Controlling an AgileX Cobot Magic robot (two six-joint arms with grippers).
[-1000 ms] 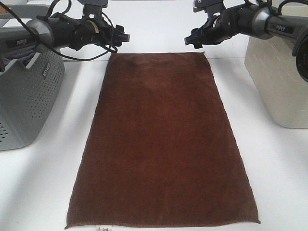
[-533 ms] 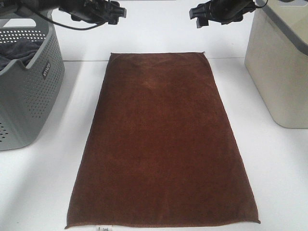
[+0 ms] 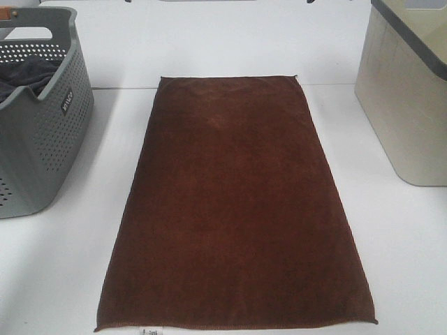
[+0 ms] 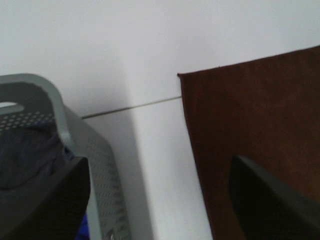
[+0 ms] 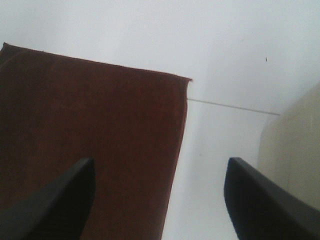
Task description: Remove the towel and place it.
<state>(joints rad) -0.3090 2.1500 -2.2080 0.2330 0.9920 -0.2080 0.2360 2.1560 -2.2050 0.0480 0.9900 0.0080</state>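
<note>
The dark reddish-brown towel [image 3: 234, 209] lies flat and spread out on the white table, its small white tag [image 3: 150, 332] at the near edge. Neither gripper shows in the exterior view. In the left wrist view the left gripper [image 4: 160, 200] is open and empty, high above the towel's far left corner [image 4: 250, 130]. In the right wrist view the right gripper [image 5: 160, 200] is open and empty, high above the towel's far right corner [image 5: 95, 130].
A grey perforated basket [image 3: 42, 139] holding a dark grey cloth [image 3: 24, 73] stands at the left; it also shows in the left wrist view [image 4: 95, 165]. A beige bin [image 3: 408, 98] stands at the right, and shows in the right wrist view [image 5: 295, 160].
Both arms have risen from the towel's far corners and left the exterior view. The towel has not moved.
</note>
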